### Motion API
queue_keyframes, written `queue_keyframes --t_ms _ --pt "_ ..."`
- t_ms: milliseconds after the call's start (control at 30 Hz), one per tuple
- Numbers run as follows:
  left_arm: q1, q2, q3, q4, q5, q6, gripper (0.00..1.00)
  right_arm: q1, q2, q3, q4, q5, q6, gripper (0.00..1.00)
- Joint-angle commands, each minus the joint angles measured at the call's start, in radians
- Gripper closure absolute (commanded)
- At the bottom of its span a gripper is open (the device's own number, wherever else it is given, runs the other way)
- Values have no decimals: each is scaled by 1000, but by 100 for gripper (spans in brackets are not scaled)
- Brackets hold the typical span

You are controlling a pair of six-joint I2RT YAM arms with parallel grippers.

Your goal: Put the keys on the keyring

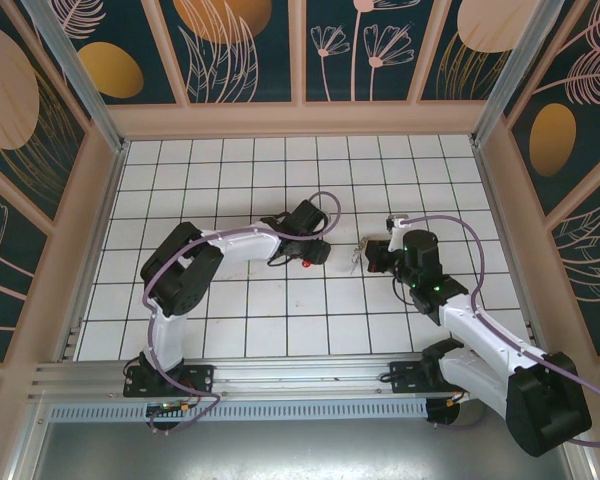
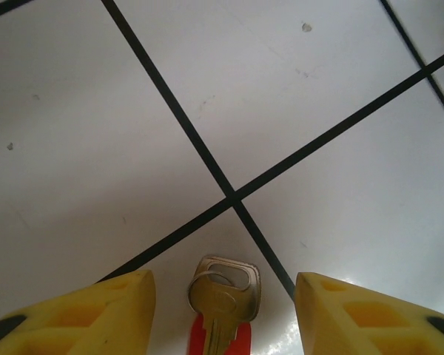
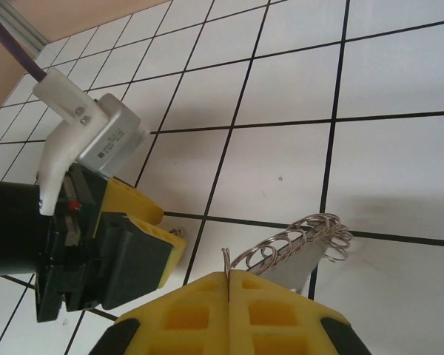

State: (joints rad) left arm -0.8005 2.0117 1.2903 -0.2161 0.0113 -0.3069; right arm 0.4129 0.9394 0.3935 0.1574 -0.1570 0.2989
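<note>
In the left wrist view a small brass-silver key (image 2: 223, 294) lies on the floor tile on top of the red-headed key (image 2: 238, 339). A thin wire loop passes through its head slot. My left gripper (image 2: 222, 314) is open and straddles them, with its yellow fingers (image 2: 81, 314) clear on both sides. From above, the red key (image 1: 307, 264) sits just below the left gripper (image 1: 318, 252). My right gripper (image 3: 229, 279) is shut on the keyring (image 3: 303, 238), a thin silvery wire pulled out into coils, held above the floor to the right of the left gripper (image 3: 166, 229).
A flat grey shape (image 3: 292, 268) lies under the coils; key or shadow, I cannot tell. The white tiled floor (image 1: 240, 180) has dark teal patterned walls (image 1: 300, 118) in peach-coloured frames on three sides. Both arms meet near the middle, and the right gripper (image 1: 364, 257) is about one tile from the left.
</note>
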Motion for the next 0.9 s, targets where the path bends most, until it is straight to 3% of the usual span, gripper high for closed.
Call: queue_keyframes --t_ms 0,233,400,867 --pt "-11 22 24 -57 -59 17 50 -3 -22 -9 9 22 13 100" --pt "-32 54 49 -95 -103 35 62 -5 -22 -2 4 27 2 100" --pt "-33 42 35 -91 -103 27 79 -5 -23 5 -5 31 -7 100" --pt "-32 -70 -116 -53 -29 22 92 -6 -17 11 -1 20 -14 100"
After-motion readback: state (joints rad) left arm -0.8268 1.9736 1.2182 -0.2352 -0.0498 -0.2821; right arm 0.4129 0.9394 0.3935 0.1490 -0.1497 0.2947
